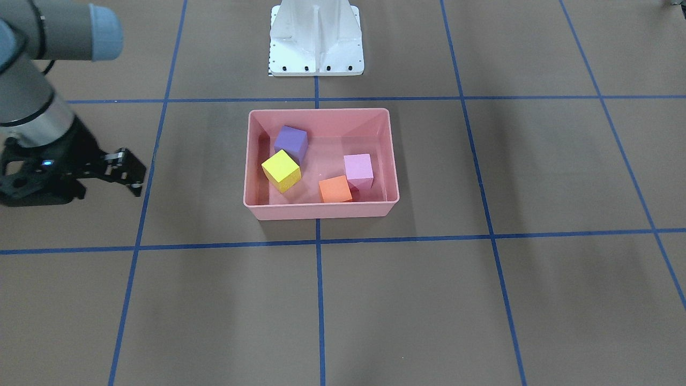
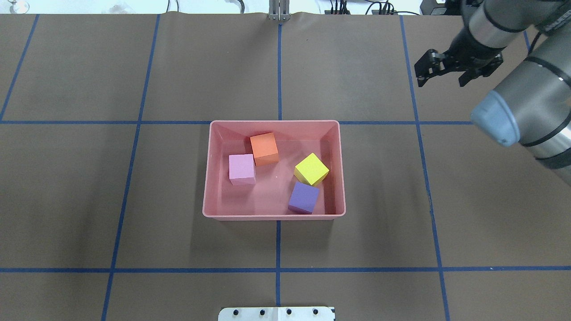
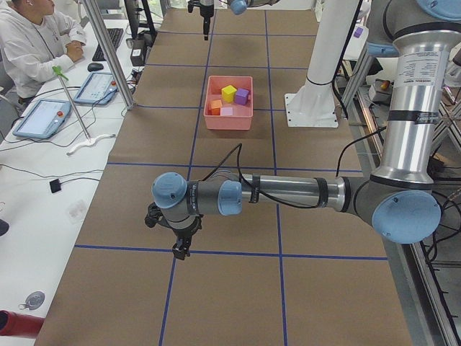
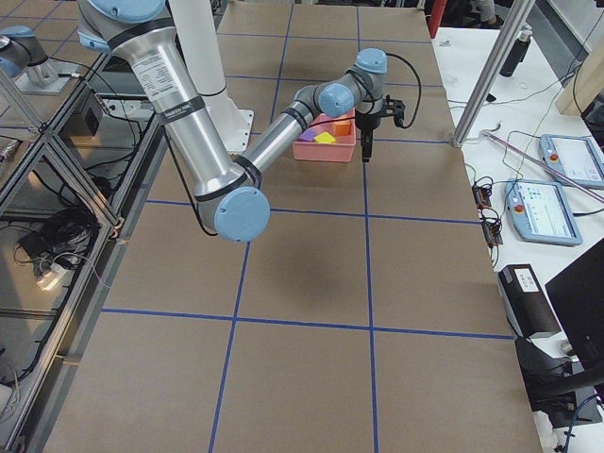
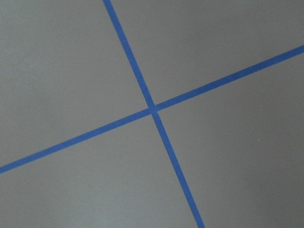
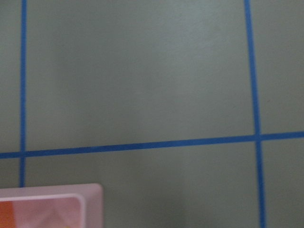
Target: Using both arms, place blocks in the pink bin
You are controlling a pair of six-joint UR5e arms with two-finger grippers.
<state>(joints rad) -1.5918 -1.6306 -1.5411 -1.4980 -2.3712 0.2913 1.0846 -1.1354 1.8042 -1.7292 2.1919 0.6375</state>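
The pink bin (image 2: pixel 341 169) stands in the middle of the table. All the cubes lie inside it: orange (image 2: pixel 264 148), light pink (image 2: pixel 242 168), yellow (image 2: pixel 311 169), purple (image 2: pixel 304 197). In the front-facing view the bin (image 1: pixel 394 161) holds the same cubes. My right gripper (image 2: pixel 440 82) hangs open and empty above the table, off the bin's far right; it also shows in the front-facing view (image 1: pixel 131 174). The right wrist view catches a bin corner (image 6: pixel 92 197). My left gripper (image 3: pixel 180 246) shows only in the exterior left view, far from the bin, and it hangs empty, though I cannot tell whether it is open or closed.
Blue tape lines (image 2: pixel 279 269) divide the brown table into squares. The white pedestal base (image 1: pixel 316 40) stands behind the bin on the robot's side. Operators' tablets and a person (image 3: pixel 29 43) are along the far table edge. The left wrist view shows only a tape crossing (image 5: pixel 153 110).
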